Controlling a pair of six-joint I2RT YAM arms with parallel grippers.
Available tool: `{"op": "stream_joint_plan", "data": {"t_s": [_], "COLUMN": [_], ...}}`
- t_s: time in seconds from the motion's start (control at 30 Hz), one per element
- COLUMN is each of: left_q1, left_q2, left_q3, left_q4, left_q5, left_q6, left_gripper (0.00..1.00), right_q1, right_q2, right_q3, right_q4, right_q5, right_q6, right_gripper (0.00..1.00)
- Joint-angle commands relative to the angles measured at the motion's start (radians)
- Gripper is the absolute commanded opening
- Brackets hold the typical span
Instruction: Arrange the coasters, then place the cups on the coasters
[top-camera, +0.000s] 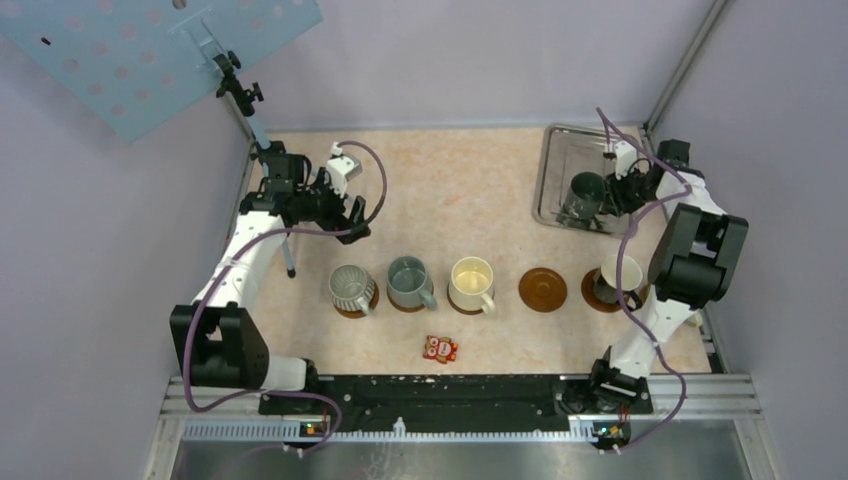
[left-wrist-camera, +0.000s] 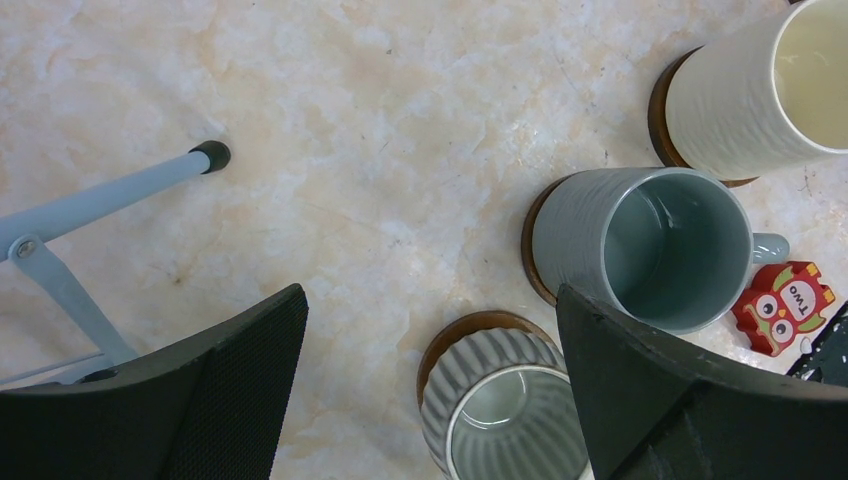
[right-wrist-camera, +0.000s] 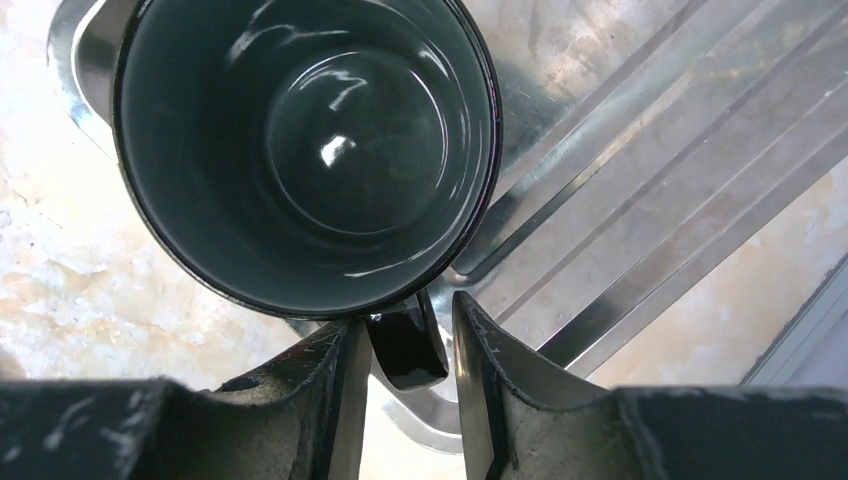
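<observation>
Fingers (right-wrist-camera: 330, 400) (right arm's) flank dark mug's handle (right-wrist-camera: 405, 350).

Metal tray (top-camera: 560, 150) far R; red packet (top-camera: 440, 348) near ctr; blue panel (top-camera: 150, 50) far L

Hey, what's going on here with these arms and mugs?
Two arms are setting mugs on wooden coasters. Four already stand on coasters in a row: a ribbed grey mug, a blue-grey mug, a cream mug and a fourth mug half hidden by the right arm. One coaster is bare. The right fingers straddle the handle of the dark green mug in the metal tray, not clamped on it. The left fingers hang open over the table, empty.
</observation>
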Motion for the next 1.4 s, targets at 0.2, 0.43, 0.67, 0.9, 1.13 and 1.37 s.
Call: {"op": "stream_joint_plan", "data": {"t_s": [0.2, 0.43, 0.67, 0.9, 1.13, 1.37], "left_q1": [-0.003, -0.004, -0.003, -0.003, -0.003, -0.002], "left_q2": [0.02, 0.019, 0.005, -0.029, -0.082, -0.136], "left_q3": [0.025, 0.024, 0.017, -0.004, -0.033, -0.074], "left_q4": [0.023, 0.018, 0.017, 0.01, -0.002, -0.003], "left_q5": [0.021, 0.02, 0.031, 0.04, 0.044, 0.051], "left_q6": [0.011, 0.019, 0.024, 0.039, 0.045, 0.056], "left_gripper": [0.99, 0.99, 0.99, 0.99, 0.99, 0.99], "right_q1": [0.028, 0.039, 0.058, 0.131, 0.227, 0.298], "right_q2": [0.065, 0.042, -0.079, -0.264, -0.498, -0.77], "right_q3": [0.094, 0.097, 0.063, -0.035, -0.158, -0.345], "right_q4": [-0.05, -0.021, 0.088, 0.204, 0.127, -0.043], "right_q5": [-0.028, -0.035, -0.074, -0.033, -0.001, 0.003], "right_q6": [-0.064, -0.039, 0.099, 0.252, 0.335, 0.286], "right_gripper": [0.34, 0.08, 0.0, 0.0, 0.0, 0.0]}}
